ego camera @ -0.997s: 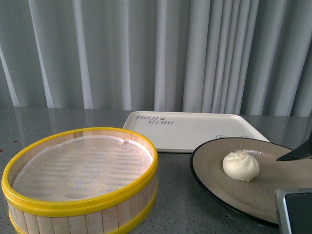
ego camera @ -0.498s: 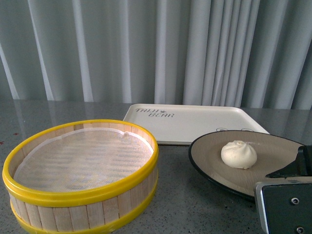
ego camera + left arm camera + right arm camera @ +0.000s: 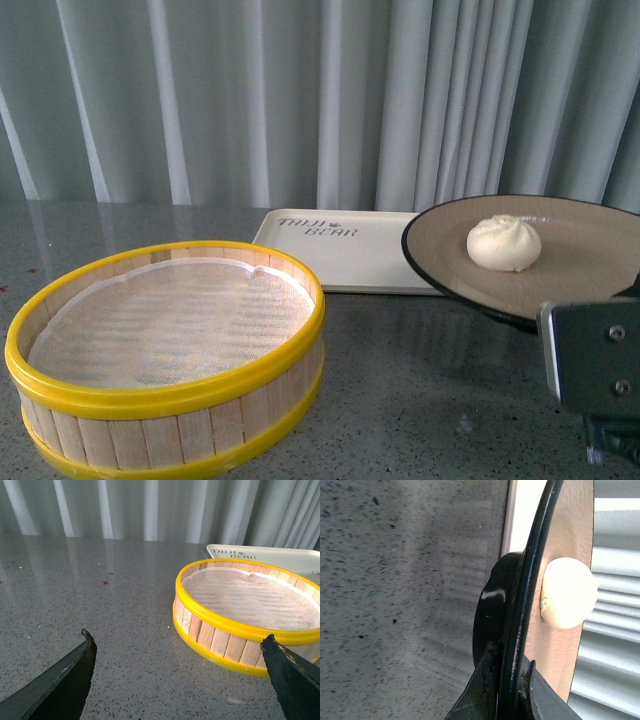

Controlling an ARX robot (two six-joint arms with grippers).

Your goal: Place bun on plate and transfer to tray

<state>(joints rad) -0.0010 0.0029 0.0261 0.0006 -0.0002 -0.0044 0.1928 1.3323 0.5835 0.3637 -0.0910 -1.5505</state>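
The white bun (image 3: 504,243) sits on the beige plate (image 3: 580,262), which is held up in the air at the right, above the table and partly over the right end of the cream tray (image 3: 340,255). My right gripper (image 3: 510,672) is shut on the plate's black rim (image 3: 520,615); the bun (image 3: 568,600) shows on the plate's upper face. In the front view only the right arm's grey body (image 3: 595,370) shows. My left gripper (image 3: 177,645) is open and empty, low over the bare table beside the steamer basket (image 3: 250,615).
A yellow-rimmed wooden steamer basket (image 3: 170,355) with a white liner stands at the front left of the speckled grey table (image 3: 420,400). Grey curtains hang behind the table.
The plate with the bun has risen off the table and moved back toward the tray, held by my right gripper. The basket has not moved.
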